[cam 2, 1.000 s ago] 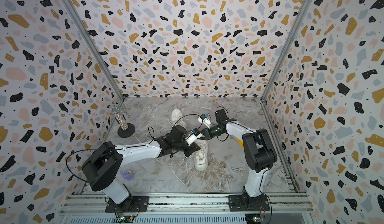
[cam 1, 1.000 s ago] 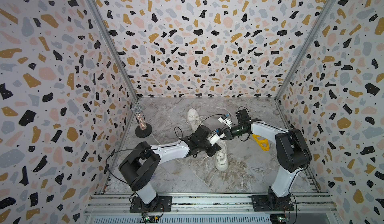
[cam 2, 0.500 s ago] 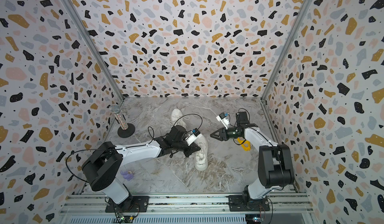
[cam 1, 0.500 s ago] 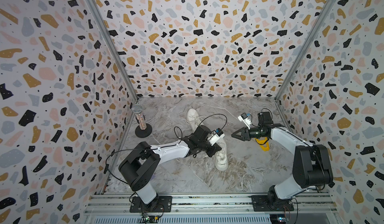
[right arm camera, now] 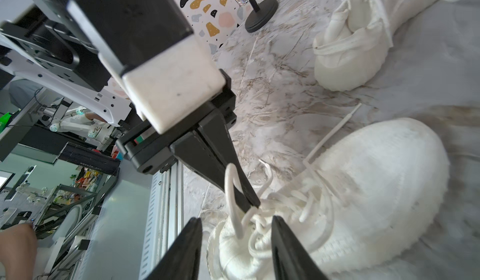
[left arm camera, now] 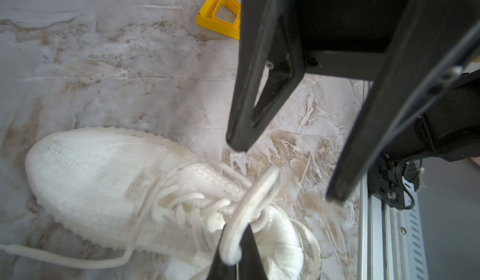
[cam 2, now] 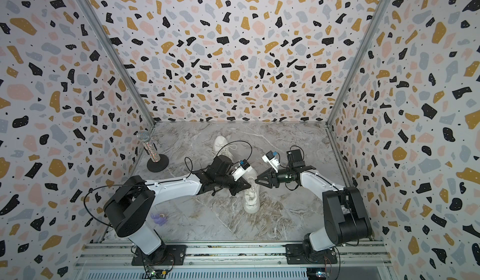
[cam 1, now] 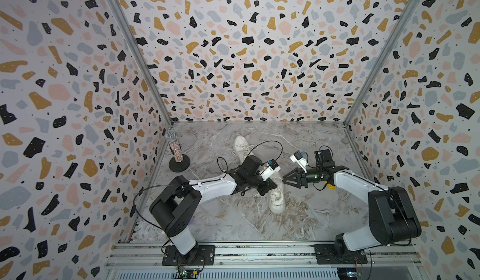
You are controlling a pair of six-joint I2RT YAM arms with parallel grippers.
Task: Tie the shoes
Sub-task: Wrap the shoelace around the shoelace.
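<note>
1. A second ago my right hand (cam 1: 285,177) was pressed up against my left hand (cam 1: 274,186) over the near shoe (cam 1: 276,200). It has since drawn back and now hangs just beside that shoe, released, gripping nothing.
2. My left hand has not shifted. It stays clenched on a lace loop (right arm camera: 231,188) above the near shoe's tongue.
3. Neither shoe has moved. The near shoe sits mid-table (cam 1: 233,226) with its heel toward the front rail, and the far shoe (cam 1: 240,146) lies beyond my left arm, toward the back wall.
4. In both top views the lace is too fine to make out, so they only show the two hands close together.
5. The right wrist view shows the pinch itself. The loop stands up from the tangle of lacing, caught at my left hand's closed tips.
6. The left wrist view shows my right hand's two fingers (left arm camera: 246,97) standing wide apart beyond the loop.
7. That same view shows a yellow hollow piece (left arm camera: 220,16) on the table and a loose lace end (left arm camera: 65,255) trailing off the shoe. From above, only a sliver of the yellow piece peeks out under my right arm.
8. The right wrist view and both top views take in a glittery microphone (cam 1: 173,149) upright on a round black stand by the left wall.
9. A small purple thing (cam 2: 158,217) shows clearly in a top view, beside my left arm's base.
</note>
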